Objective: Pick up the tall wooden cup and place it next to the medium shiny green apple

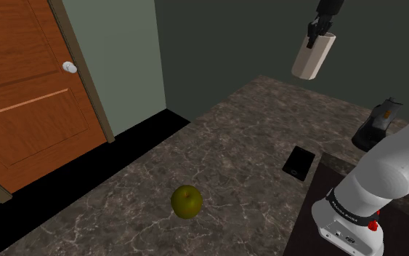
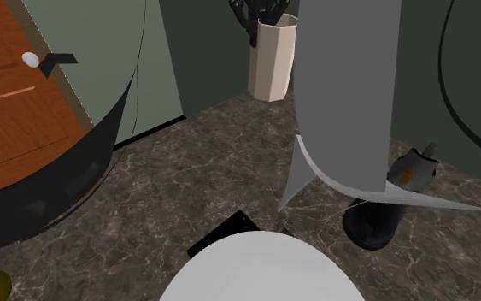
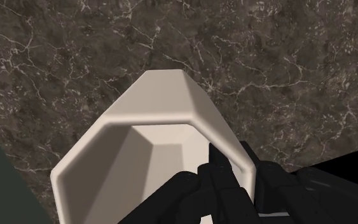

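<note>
Claw [image 1: 314,35] pinching the rim of the tall pale cup [image 1: 313,60], aloft at the shoulder view's 1 o'clock, should carry it steadily toward 7 o'clock and lower just beside the green apple [image 1: 186,201]

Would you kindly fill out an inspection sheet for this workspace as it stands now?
Surface: dark marbled stone countertop; no spills seen.
Job's things: tall pale beige faceted cup, held in the air above the countertop; shiny green apple, resting on the countertop, well apart from the cup.
Clutter: flat black rectangular slab; dark angular object with an orange spot.
Grippers: black two-finger gripper, shut on the cup's rim.
Cables: nothing seen.
Surroundings: orange-brown panelled door with a white knob; grey-green walls.
</note>
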Available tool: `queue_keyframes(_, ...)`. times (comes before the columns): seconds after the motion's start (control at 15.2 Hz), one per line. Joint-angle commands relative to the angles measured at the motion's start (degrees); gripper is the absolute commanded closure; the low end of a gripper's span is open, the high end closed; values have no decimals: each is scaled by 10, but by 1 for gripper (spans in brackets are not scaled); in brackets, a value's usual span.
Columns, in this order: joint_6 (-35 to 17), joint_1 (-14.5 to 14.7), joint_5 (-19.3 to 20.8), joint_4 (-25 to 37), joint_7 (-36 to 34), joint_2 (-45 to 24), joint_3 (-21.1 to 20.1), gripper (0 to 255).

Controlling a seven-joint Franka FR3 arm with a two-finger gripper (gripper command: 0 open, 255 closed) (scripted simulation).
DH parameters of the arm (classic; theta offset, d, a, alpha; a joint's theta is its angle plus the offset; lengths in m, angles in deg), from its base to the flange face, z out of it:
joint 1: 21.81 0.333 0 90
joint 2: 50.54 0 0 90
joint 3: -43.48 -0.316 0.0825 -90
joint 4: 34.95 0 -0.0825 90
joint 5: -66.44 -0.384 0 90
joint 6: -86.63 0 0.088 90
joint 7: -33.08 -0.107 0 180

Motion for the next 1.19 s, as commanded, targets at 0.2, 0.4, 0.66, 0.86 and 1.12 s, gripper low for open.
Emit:
queue_keyframes(0.2, 3, 13, 19, -63, -60, 69, -42, 255)
queue_keyframes(0.4, 5, 20, 24, -106, -104, 115, -76, 255)
queue_keyframes(0.66, 11, 30, 22, -155, -160, 167, -120, 255)
queue_keyframes(0.86, 16, 39, 13, -184, -200, 200, -154, 255)
queue_keyframes(1.12, 24, 51, -4, -214, -254, 237, -199, 255)
